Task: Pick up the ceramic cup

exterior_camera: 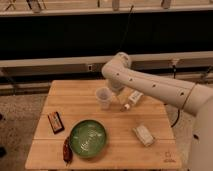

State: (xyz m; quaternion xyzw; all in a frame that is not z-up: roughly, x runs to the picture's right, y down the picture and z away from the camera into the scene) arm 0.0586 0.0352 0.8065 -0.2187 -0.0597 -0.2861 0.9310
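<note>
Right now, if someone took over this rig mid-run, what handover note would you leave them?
The pincer is open and holds nothing. It is well above the table, just right of the cup, on the arm reaching in from the right.
The ceramic cup stands upright on the wooden table, behind the green bowl. The white tube lies to its right.
Done: the pincer is near the cup, but still well above the table; I cannot tell whether pincer and cup touch.
Left: go down, close on the cup and lift it.
</note>
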